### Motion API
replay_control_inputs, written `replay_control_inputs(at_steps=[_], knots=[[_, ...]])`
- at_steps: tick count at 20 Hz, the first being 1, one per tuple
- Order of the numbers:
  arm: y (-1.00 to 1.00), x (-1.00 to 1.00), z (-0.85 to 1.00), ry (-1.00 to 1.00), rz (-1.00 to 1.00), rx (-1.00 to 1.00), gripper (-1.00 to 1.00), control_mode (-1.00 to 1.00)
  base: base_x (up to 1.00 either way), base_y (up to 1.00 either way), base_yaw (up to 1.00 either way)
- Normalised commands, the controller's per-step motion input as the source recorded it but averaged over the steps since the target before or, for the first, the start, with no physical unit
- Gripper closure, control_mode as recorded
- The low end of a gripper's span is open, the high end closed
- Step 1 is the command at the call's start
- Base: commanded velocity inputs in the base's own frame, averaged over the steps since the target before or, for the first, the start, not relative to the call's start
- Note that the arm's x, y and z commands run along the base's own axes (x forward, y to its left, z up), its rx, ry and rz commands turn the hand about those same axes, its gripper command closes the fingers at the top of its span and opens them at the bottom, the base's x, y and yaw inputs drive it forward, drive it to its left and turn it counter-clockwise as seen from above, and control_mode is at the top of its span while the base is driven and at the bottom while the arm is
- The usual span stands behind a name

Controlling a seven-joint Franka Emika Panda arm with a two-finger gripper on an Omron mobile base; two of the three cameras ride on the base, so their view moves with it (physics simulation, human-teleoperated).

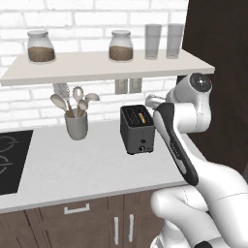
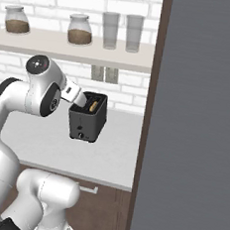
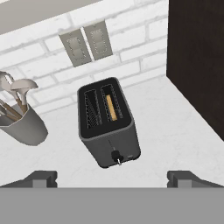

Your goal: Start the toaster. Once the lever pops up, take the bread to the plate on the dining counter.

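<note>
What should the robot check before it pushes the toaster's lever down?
1. Bread sits in a toaster slot: ok, the right-hand slot in the hand view.
2. Toaster upright on the worktop: ok.
3. End effector open and empty: ok, fingertips wide apart.
4. End effector lined up with the toaster's front face: ok, that face lies between the fingertips in the hand view.
5. Lever position, up or down: cannot tell, too small.
6. Utensil cup out of the way: ok, well to the side.
</note>
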Motion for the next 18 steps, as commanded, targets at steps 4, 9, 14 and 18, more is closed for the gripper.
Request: replay_control_inputs(at_steps=[4, 9, 14, 18], knots=[[0.00, 0.00, 0.00, 0.00, 0.00, 0.00, -1.00, -1.00, 0.00, 0.00, 0.00], [0.00, 0.00, 0.00, 0.00, 0.00, 0.00, -1.00, -1.00, 0.00, 0.00, 0.00], [0.00, 0.00, 0.00, 0.00, 0.00, 0.00, -1.00, -1.00, 0.00, 0.00, 0.00], [0.00, 0.00, 0.00, 0.00, 0.00, 0.00, -1.00, -1.00, 0.00, 0.00, 0.00]])
